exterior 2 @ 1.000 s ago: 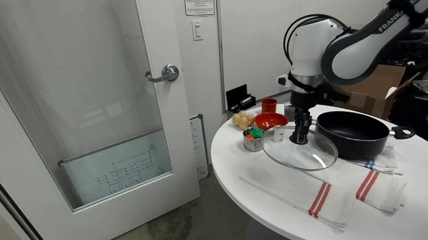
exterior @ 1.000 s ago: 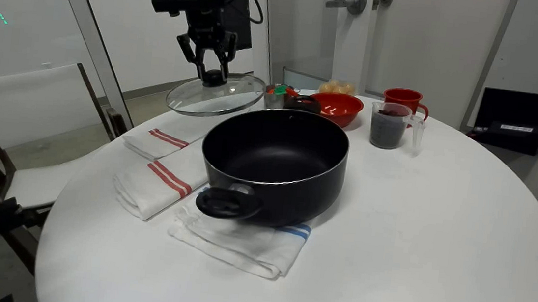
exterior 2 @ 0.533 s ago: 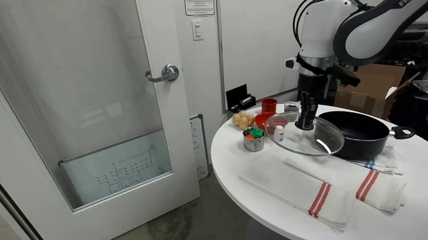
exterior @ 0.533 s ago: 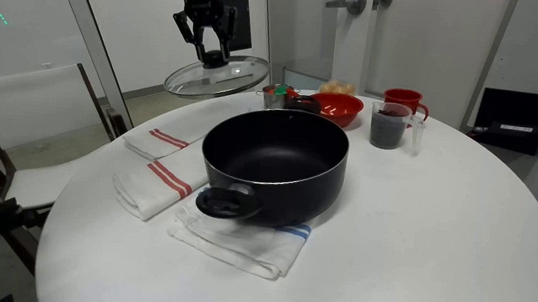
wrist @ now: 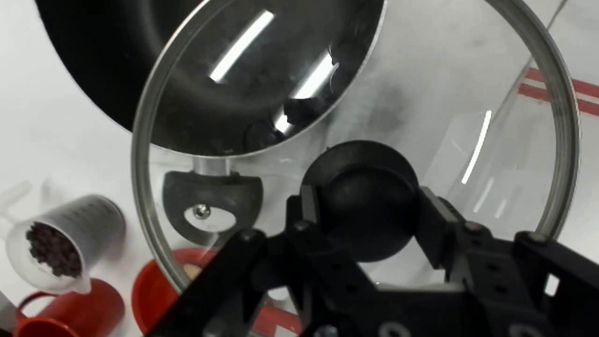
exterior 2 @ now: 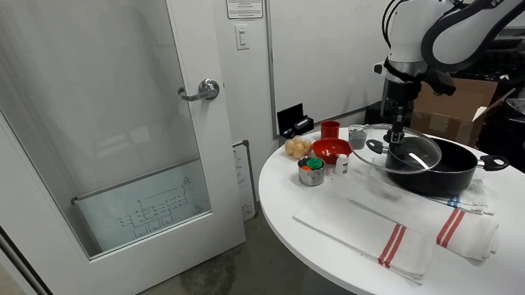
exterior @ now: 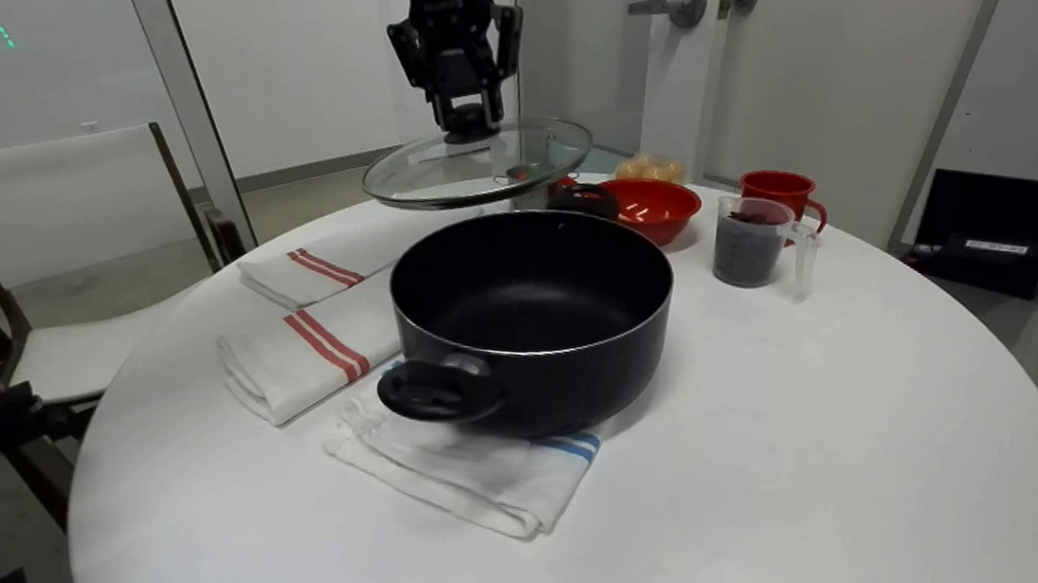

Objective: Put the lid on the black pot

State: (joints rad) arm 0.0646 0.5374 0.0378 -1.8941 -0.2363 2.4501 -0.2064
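1. Lid (exterior: 483,172) hangs tilted in the air, not yet seated; in the wrist view, the pot (wrist: 112,61) lies at 11 o'clock from its knob (wrist: 362,201).
2. The tool (exterior: 470,119) clamps that knob, probably leaving the rim (wrist: 141,164) free to settle.

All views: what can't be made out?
Black pot, wrist view: cut off by the top edge.
Red bowl, wrist view: partly hidden by the gripper.
Blue-striped towel, both exterior views: partly hidden by the pot.
Wall sign, in an exterior view: fine print too small.

lid (exterior: 483,169): shifted closer to black pot (exterior: 531,312) | claw (exterior: 470,117): moved across with it
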